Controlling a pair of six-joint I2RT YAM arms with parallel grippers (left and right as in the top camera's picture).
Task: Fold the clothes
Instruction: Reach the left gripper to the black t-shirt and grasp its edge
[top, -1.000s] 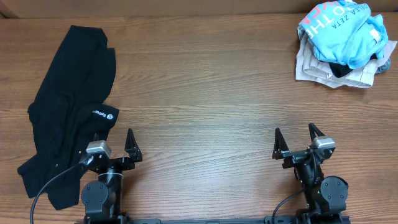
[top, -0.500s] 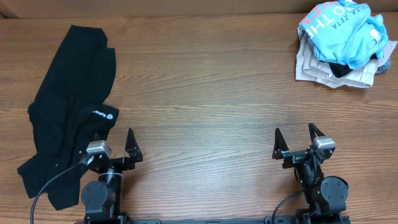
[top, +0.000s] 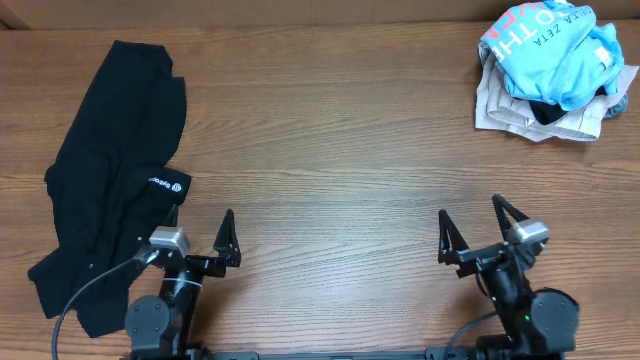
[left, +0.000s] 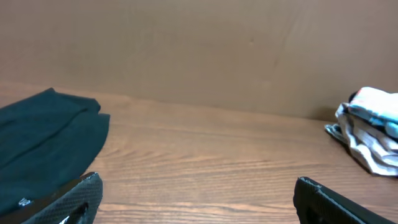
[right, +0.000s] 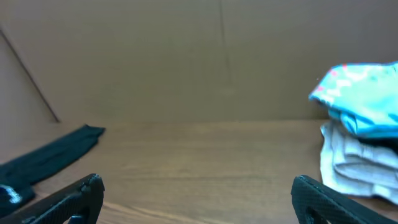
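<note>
The left end effector (top: 200, 228) has its two fingers spread wide with only bare wood between them. It grips nothing. From overhead its outer finger overlaps the edge of the black garment (top: 108, 160), but it is well clear of the fabric. In the left wrist view both fingertips (left: 71, 198) sit at the bottom corners, far apart, with the dark cloth lying flat beyond the left one.

The right end effector (top: 471, 226) is likewise fully spread and empty, standing over open bench (top: 330, 150) near the front edge, well apart from any clothing.

The black garment lies crumpled in a long, loose strip along the bench's left side, running from the far edge down to the front beside the left arm. A small white logo (top: 168, 182) is printed on a fold near its lower middle: a round mark with tiny lettering too small to read.

At the far right corner a light blue T-shirt (top: 555, 50) sits bunched on top of a beige garment (top: 525, 115). Its lettering shows "DELTA ZETA" and part of a larger word beginning "TH".
</note>
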